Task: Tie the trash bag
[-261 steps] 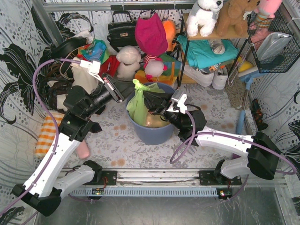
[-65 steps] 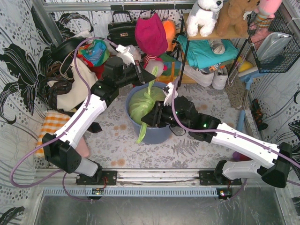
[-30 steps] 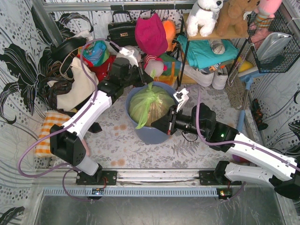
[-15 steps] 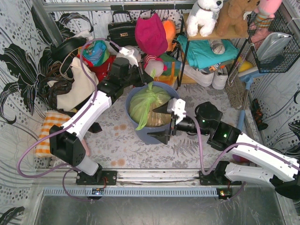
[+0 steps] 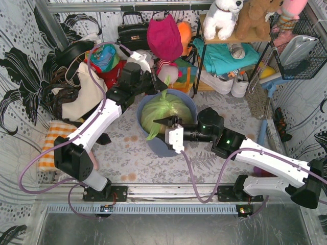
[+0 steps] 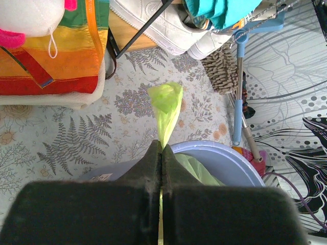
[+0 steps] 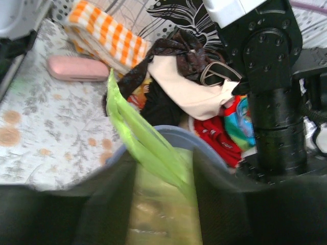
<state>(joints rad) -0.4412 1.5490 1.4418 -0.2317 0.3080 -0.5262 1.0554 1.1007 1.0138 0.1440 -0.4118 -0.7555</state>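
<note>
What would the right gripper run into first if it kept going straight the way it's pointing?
Probably the trash bag: its loose green tail runs between the open jaws of the right gripper, with the far rim of the blue-grey bin beyond it. Depth is unclear.

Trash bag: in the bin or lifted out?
In the bin. The trash bag sits inside the blue-grey bin, filling its mouth; the left gripper has its jaws shut on one tail.

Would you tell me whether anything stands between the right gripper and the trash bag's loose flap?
Nothing visible does. The right gripper is open and the trash bag's loose flap runs between its fingers, with the bin rim behind. The left gripper pinches the other flap at the bin's far side.
</note>
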